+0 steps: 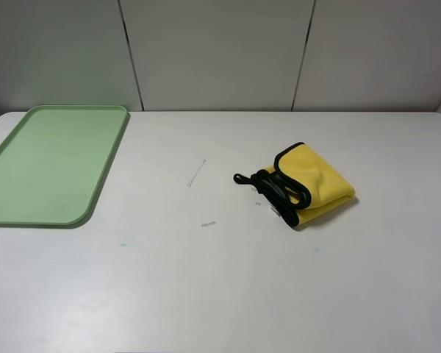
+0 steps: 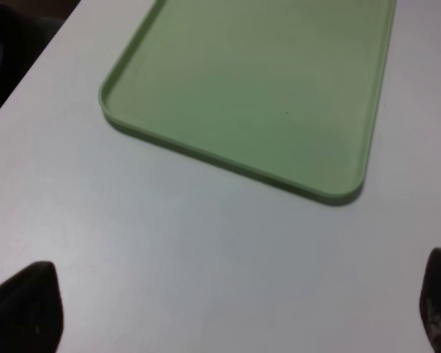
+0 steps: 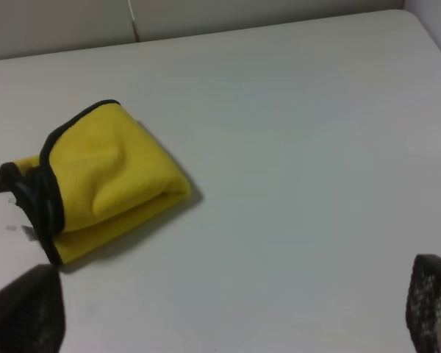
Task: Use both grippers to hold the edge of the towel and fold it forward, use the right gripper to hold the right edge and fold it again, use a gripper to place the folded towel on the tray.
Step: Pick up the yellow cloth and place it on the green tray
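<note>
From the high camera I see the towel (image 1: 312,184) lying bunched into a small yellow bundle on the white counter (image 1: 220,294), right of centre. It looks doubled over on itself, with a rounded fold along its right and near side. Its black edge (image 1: 287,151) gathers in a tangle on the left side of the bundle, and the corner loop (image 1: 240,178) pokes out further left, flat on the counter.

The tray (image 1: 103,176) sits at the far left, well apart from the towel, with nothing in it.

Neither arm shows in the high view. Through the left wrist camera I see the left claw (image 2: 231,309) spread wide over bare counter, near a rounded corner of the tray, touching nothing. Through the right wrist camera the right claw (image 3: 228,309) is spread wide too, with the towel just off one fingertip (image 3: 22,312), not touching it, and nothing between the fingers.
</note>
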`<state>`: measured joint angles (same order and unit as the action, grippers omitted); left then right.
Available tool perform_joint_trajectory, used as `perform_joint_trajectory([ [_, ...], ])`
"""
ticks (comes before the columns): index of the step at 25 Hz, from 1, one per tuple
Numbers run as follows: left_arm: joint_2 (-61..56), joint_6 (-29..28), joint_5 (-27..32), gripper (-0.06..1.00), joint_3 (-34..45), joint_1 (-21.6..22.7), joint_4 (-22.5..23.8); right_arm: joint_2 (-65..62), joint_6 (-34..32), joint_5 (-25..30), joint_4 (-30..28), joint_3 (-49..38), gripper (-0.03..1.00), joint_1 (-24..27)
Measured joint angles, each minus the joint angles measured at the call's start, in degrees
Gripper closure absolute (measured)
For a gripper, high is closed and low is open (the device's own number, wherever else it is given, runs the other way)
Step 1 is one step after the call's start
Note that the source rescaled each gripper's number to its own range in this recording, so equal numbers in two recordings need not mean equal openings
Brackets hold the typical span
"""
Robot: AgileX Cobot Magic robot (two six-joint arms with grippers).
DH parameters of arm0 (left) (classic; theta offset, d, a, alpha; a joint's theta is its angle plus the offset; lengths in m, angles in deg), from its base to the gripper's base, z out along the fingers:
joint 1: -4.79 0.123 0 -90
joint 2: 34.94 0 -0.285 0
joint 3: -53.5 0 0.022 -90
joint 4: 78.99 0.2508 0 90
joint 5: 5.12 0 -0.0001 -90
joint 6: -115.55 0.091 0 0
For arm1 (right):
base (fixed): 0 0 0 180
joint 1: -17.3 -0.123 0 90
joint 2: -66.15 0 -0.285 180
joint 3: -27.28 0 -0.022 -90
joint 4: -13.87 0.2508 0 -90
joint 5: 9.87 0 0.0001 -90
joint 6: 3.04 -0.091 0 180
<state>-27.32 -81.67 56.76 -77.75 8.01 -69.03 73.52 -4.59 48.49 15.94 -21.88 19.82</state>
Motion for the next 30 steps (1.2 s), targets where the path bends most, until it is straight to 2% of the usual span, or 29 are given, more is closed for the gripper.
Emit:
perform_joint_trajectory([
  [30,0.00,0.00,-0.06,-0.03,0.00,0.00,0.00,0.00,0.00,0.00,0.05,0.00,-0.03,0.00],
])
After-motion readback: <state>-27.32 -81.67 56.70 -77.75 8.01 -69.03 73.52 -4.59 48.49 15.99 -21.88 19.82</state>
